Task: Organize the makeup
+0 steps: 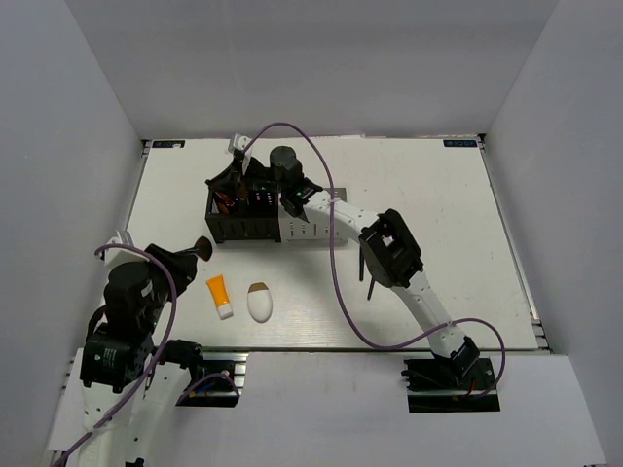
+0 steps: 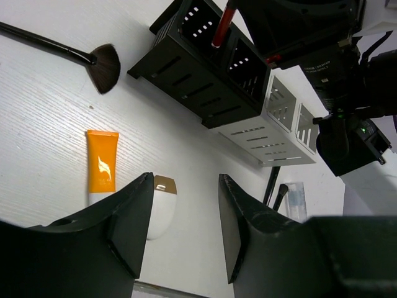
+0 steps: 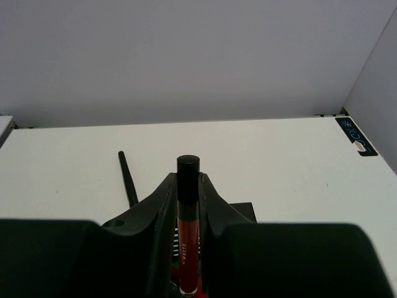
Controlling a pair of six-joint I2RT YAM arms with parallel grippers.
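My right gripper is shut on a dark-red stick with a black cap and holds it upright over the black organizer; in the top view the gripper is above that box. Another dark-red stick stands in the organizer. My left gripper is open and empty, high above the table. Just ahead of it lie the white egg-shaped piece and the orange tube. A black fan brush lies further left. A second brush and the clear bottle lie in front of the grey-white organizer.
The grey-white organizer adjoins the black one on its right. The right arm stretches across the table's middle, with purple cables looping over it. A thin black handle shows left of the right gripper. Grey walls surround the white table.
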